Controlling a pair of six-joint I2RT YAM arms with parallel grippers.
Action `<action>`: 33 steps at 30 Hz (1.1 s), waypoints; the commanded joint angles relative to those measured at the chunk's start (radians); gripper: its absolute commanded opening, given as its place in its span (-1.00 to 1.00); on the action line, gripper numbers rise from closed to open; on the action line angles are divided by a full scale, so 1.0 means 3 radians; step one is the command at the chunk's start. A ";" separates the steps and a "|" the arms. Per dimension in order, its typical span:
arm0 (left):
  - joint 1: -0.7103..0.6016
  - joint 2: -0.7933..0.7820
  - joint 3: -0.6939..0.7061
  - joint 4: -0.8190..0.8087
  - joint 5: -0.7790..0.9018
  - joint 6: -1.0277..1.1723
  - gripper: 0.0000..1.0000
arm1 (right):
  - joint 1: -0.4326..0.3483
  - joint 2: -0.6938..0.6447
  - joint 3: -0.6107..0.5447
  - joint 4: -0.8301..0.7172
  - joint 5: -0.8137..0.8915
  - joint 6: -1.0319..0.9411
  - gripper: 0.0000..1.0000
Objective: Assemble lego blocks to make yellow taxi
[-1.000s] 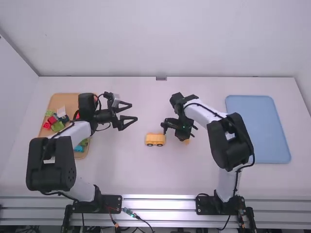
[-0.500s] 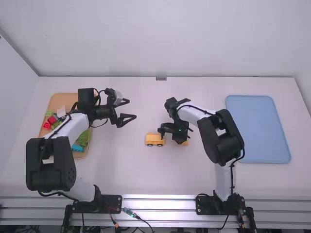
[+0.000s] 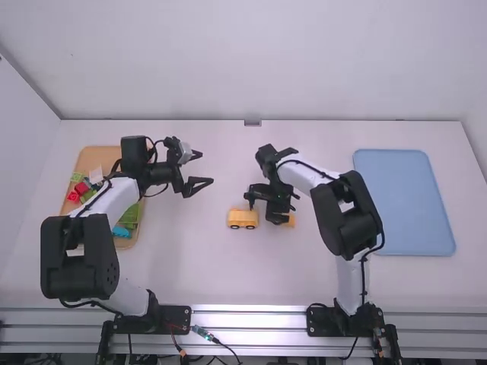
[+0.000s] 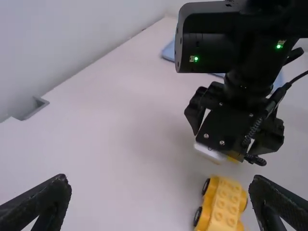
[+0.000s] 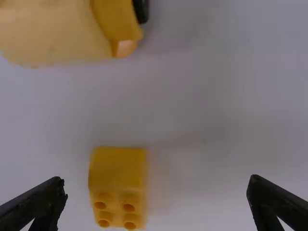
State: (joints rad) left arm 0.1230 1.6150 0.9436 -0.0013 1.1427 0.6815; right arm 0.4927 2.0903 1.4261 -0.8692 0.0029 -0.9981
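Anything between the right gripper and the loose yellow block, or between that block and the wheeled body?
Nothing visible either way. The right gripper is open over the loose yellow block, and only bare table separates that from the wheeled body.

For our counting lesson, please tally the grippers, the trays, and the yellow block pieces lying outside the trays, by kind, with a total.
Grippers: 2 (left, right)
Trays: 2 (tan tray, blue tray)
Wheeled yellow Lego assembly: 1
Loose yellow studded block: 1
Total: 6
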 commanded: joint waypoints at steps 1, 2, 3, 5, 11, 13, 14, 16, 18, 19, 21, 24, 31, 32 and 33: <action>-0.0017 0.0012 0.0060 0.0047 0.0066 -0.0015 0.98 | -0.0011 -0.0198 0.0100 -0.0019 -0.0048 -0.0008 0.99; -0.0014 0.0012 0.0060 0.0045 0.0079 -0.0096 0.98 | -0.0031 -0.0280 0.0092 -0.0019 -0.0106 -0.0015 0.99; -0.0010 0.0012 0.0060 0.0043 0.0064 -0.0151 0.98 | -0.0056 -0.0365 0.0080 -0.0008 -0.0175 -0.0020 0.99; 0.0006 0.0012 0.0058 0.0032 0.0061 -0.0128 0.98 | -0.0120 -0.0549 0.0025 0.0018 -0.0371 -0.0089 0.98; -0.0017 0.0012 0.0058 -0.0200 0.0058 0.0405 0.98 | -0.0455 -0.1222 -0.0445 0.0512 -0.1111 -0.0219 0.98; -0.0024 0.0012 0.0057 -0.0482 0.0066 0.0863 0.98 | -0.0666 -0.1514 -0.0903 0.0848 -0.1597 -0.0454 0.98; -0.0025 0.0012 0.0057 -0.0546 0.0070 0.0979 0.98 | -0.0703 -0.1549 -0.0989 0.0933 -0.1687 -0.0455 0.98; -0.0067 0.0012 0.0048 -0.0847 0.0088 0.1500 0.98 | -0.0847 -0.1635 -0.1363 0.1349 -0.1982 -0.0451 0.98; -0.0122 0.0012 0.0032 -0.1073 0.0069 0.1959 0.98 | -0.0928 -0.1649 -0.1629 0.1624 -0.2120 -0.0436 0.99; -0.0158 0.0012 0.0010 -0.1181 0.0056 0.2185 0.98 | -0.0966 -0.1648 -0.1769 0.1752 -0.2183 -0.0411 0.99; -0.0277 0.0019 -0.0086 -0.1287 0.0043 0.2662 0.98 | -0.1050 -0.1648 -0.2135 0.2106 -0.2322 -0.0453 0.99; -0.0404 0.0050 -0.0217 -0.1078 0.0062 0.2750 0.98 | -0.1077 -0.1648 -0.2406 0.2436 -0.2476 -0.0451 0.98; -0.0577 0.0140 -0.0512 -0.0219 0.0061 0.2235 0.98 | -0.1035 -0.1640 -0.2906 0.3236 -0.2689 -0.0507 0.99; -0.0594 0.0169 -0.0549 -0.0099 0.0069 0.2159 0.98 | -0.1026 -0.1629 -0.2981 0.3376 -0.2757 -0.0530 0.99; -0.0610 0.0189 -0.0579 -0.0009 0.0083 0.2119 0.98 | -0.1031 -0.1606 -0.3039 0.3507 -0.2782 -0.0511 0.99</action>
State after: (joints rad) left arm -0.0505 1.6543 0.7887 -0.0196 1.1397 1.3617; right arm 0.1795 1.5894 0.5449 0.1616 -0.7689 -1.1404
